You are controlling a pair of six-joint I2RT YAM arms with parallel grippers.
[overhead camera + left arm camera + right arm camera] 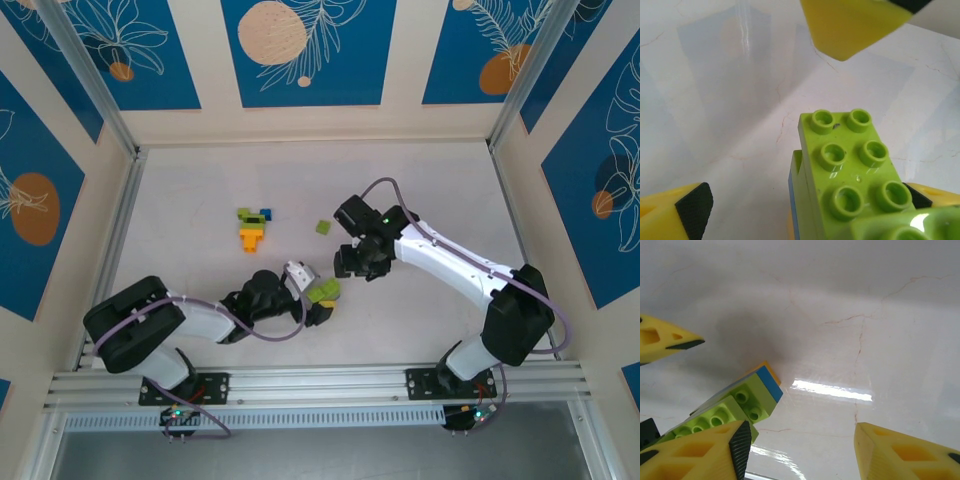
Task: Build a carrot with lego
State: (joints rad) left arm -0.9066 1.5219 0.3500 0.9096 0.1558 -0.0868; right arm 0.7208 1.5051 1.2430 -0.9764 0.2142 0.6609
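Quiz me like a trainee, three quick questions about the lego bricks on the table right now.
1. True or false: in the left wrist view, the lime green brick shows six studs on its top face.
2. Multiple choice: in the top view, the lone lime brick lies (A) to the right of the brick cluster, (B) to its left, (C) stacked on it.
3. Short answer: in the right wrist view, what colour is the piece at the end of the lime stack?
Key: 1. true. 2. A. 3. blue, the blue piece.
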